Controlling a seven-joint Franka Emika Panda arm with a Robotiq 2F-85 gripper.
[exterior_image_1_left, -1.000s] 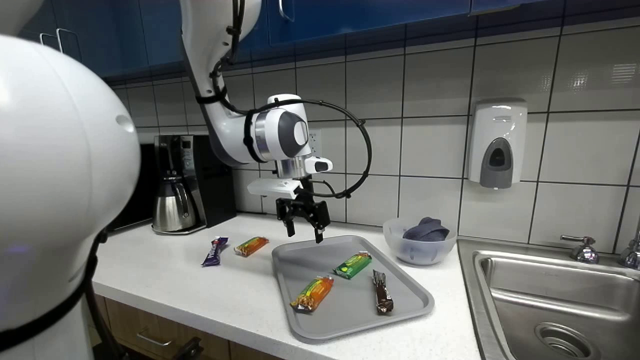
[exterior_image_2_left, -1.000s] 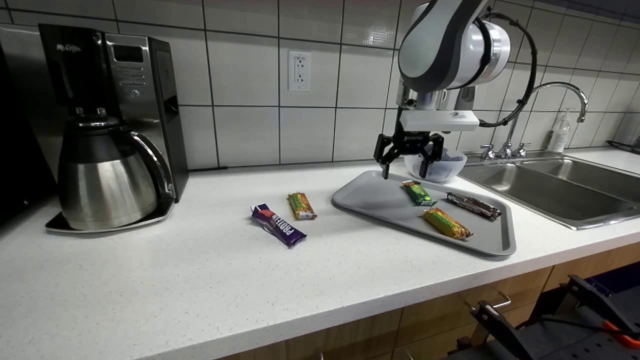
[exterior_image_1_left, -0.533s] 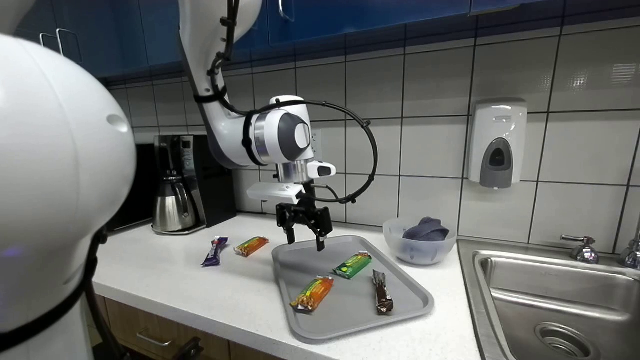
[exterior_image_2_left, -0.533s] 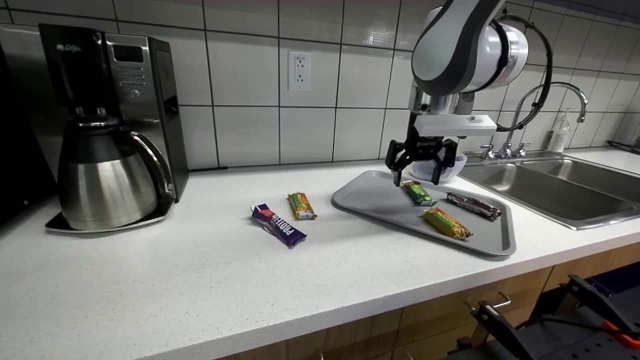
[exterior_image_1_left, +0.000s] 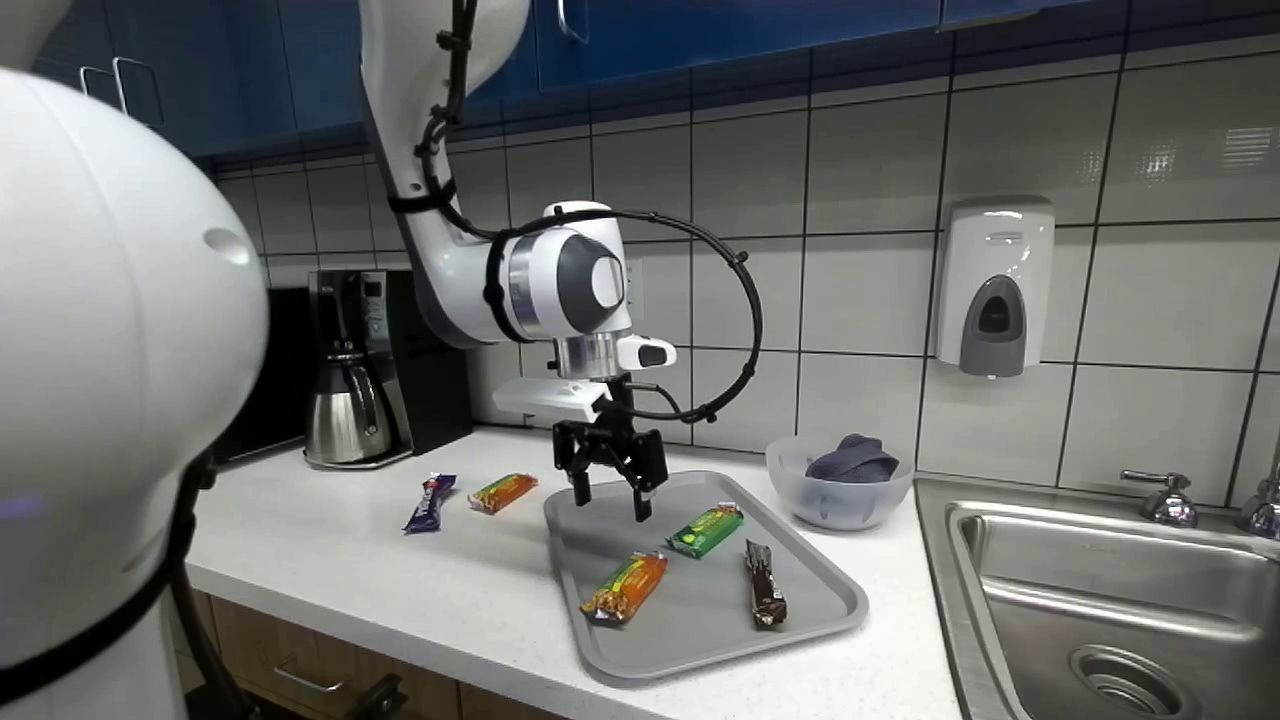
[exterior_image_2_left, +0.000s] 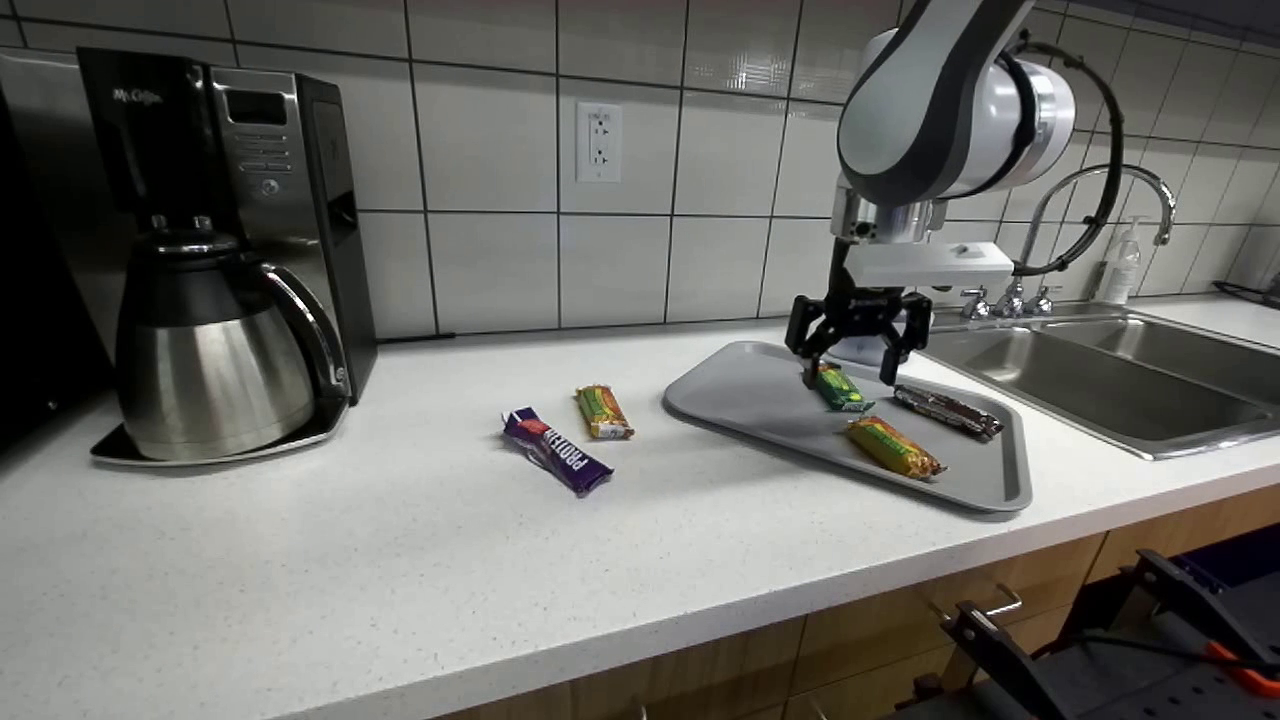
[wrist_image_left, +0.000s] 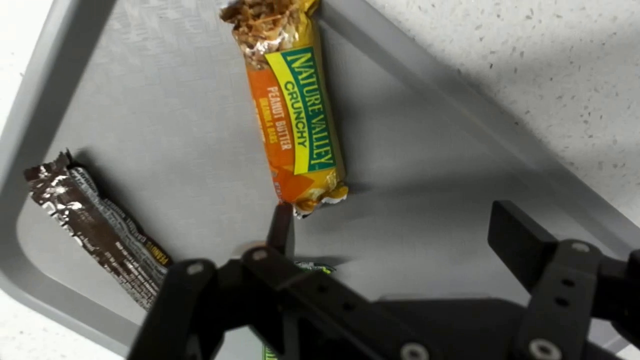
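My gripper (exterior_image_1_left: 612, 503) is open and empty above the grey tray (exterior_image_1_left: 700, 615); it also shows in an exterior view (exterior_image_2_left: 850, 374) and in the wrist view (wrist_image_left: 395, 227). An orange-yellow granola bar (wrist_image_left: 295, 115) lies on the tray, just beyond one fingertip in the wrist view; it also shows in both exterior views (exterior_image_1_left: 626, 588) (exterior_image_2_left: 893, 447). A green bar (exterior_image_1_left: 706, 530) lies near the gripper and is mostly hidden by a finger in the wrist view (wrist_image_left: 312, 266). A dark brown bar (wrist_image_left: 100, 225) lies on the tray too.
A purple bar (exterior_image_2_left: 557, 450) and another orange bar (exterior_image_2_left: 604, 412) lie on the counter beside the tray. A translucent bowl (exterior_image_1_left: 840, 500) with a blue cloth (exterior_image_1_left: 853, 460) stands behind the tray. A sink (exterior_image_1_left: 1100, 620) and a coffee maker (exterior_image_2_left: 230, 250) flank the area.
My open gripper has moved lower over the tray, and toward the sink side in an exterior view. The bars and the tray have not moved.
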